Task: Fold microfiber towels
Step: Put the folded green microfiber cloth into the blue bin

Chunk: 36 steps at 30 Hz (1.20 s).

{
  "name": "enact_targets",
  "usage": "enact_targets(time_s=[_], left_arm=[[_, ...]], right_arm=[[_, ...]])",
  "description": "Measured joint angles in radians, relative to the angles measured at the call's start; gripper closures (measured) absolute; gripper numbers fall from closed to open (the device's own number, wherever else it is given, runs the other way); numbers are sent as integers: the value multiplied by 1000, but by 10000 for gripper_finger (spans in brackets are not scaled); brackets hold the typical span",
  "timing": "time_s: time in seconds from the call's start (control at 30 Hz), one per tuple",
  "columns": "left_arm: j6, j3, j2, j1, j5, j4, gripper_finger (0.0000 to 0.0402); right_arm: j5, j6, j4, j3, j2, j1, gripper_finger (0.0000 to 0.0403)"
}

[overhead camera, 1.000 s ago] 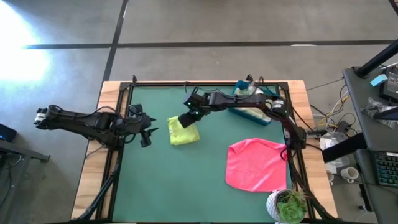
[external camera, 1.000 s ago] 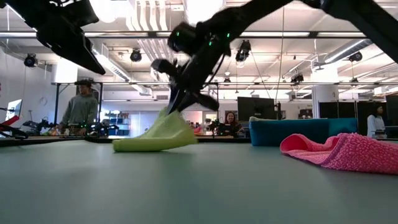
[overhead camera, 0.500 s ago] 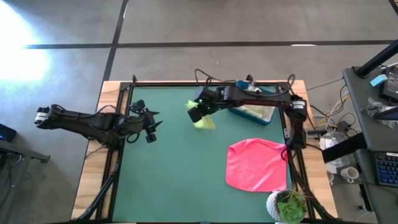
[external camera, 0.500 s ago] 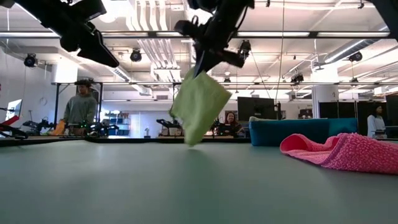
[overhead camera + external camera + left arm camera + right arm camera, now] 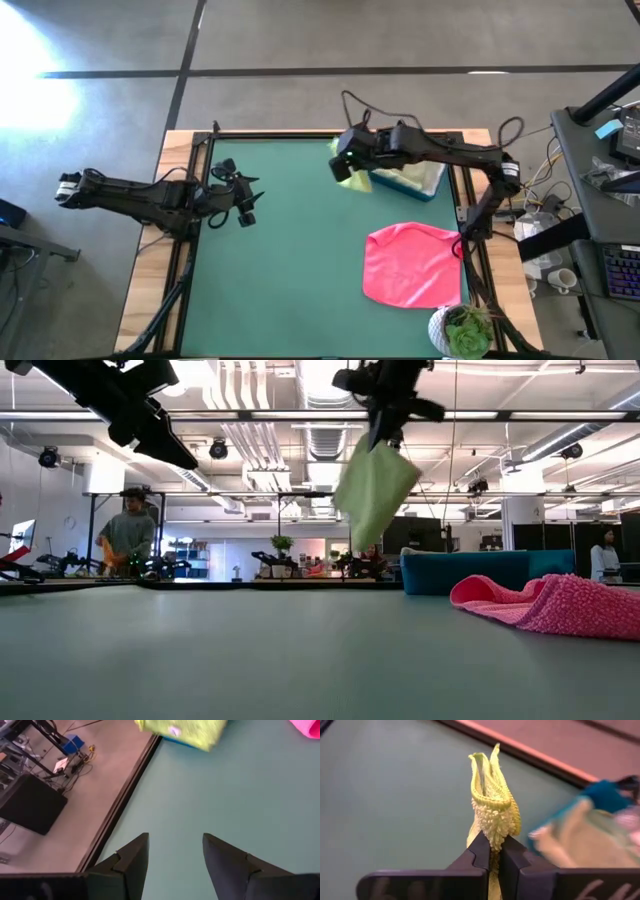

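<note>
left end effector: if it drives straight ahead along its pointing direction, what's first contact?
Probably bare mat. The open left end effector tilts down at it; the held lime towel lies farther along, though depth is unclear.

Towel [image 5: 352,178] hangs beside bin [image 5: 432,186]; another [image 5: 412,265] nearer.

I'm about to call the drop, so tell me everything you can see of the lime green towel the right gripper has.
The lime green towel is a soft, nubby microfiber cloth, folded into layers with a hemmed edge. It hangs clear of the table, pinched at its top by the shut right gripper, with the rest drooping at a slant. In the high view it hangs at the near corner of the blue bin, by the table's far edge. Nothing but the gripper visibly touches it.
</note>
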<state>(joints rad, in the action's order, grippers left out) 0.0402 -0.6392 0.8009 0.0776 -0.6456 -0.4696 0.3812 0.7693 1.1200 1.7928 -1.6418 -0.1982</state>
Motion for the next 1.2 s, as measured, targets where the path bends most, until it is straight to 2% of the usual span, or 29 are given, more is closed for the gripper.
enact_targets(time_s=[0.27,0.47,0.67,0.77,0.93,1.07,1.2], left_arm=[[1,-1,34,-8,0,19,230],[1,-15,79,-41,0,55,230],[1,-49,132,-81,-1,85,230],[1,-53,157,-101,-2,112,230],[2,-54,199,-126,-3,176,230],[2,-54,223,-135,-3,179,230],[2,-54,236,-137,-3,178,230]], right_arm=[[144,69,158,-72,136,-10,394],[166,85,142,-245,297,-67,394],[155,73,4,-455,499,-166,394],[91,43,-113,-574,597,-249,394],[-93,35,-385,-779,717,-379,394],[-239,40,-643,-880,742,-418,394],[-285,73,-682,-897,721,-422,394]])
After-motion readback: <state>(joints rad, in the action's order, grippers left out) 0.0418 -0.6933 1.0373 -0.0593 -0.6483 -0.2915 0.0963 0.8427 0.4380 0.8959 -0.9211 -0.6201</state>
